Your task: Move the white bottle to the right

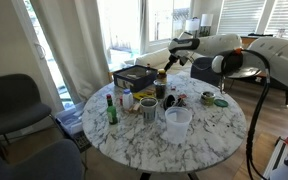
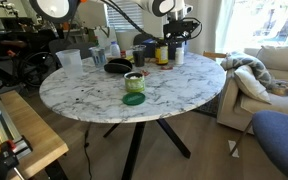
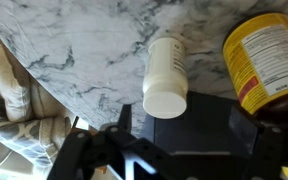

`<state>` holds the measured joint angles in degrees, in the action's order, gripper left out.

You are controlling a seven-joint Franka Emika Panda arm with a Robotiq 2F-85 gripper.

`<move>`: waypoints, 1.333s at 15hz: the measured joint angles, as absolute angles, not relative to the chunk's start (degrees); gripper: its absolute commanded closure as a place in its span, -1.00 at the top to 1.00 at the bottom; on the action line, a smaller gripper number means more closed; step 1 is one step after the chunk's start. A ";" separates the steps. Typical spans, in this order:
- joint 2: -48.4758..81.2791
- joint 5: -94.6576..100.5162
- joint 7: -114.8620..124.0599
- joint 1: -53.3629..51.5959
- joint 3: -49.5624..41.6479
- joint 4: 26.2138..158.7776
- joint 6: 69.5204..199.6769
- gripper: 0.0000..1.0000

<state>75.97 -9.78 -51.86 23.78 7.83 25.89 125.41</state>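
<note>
Wrist view puts my gripper (image 3: pixel 169 130) low in the picture as a dark mass, and its jaws are spread wide. Just beyond it stands the bottle (image 3: pixel 166 75), upright on the marble table (image 3: pixel 94 40), its cap towards me. It is not yet lifted. The jar (image 3: pixel 269 60) with the yellow label stands near it on one side, apart from it. I judge this to be the approach step: I hang above the bottle, lined up on it, with the grasp not yet made. The next move calls for jaws wide enough to pass the cap, a straight descent, and care not to clip the jar. Farther off, in an exterior view, the green bottle (image 1: pixel 111 108) and the tub (image 1: pixel 177 120) stand well apart from my work.
</note>
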 measured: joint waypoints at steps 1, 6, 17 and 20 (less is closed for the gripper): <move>76.08 -9.78 -50.88 23.63 7.83 25.92 125.45 1.00; 77.62 -9.78 -46.49 22.86 7.81 25.95 129.73 1.00; 79.16 -9.78 -41.50 22.91 8.04 25.94 134.60 -0.26; 79.40 -9.78 -40.34 22.90 8.04 25.93 134.69 -0.48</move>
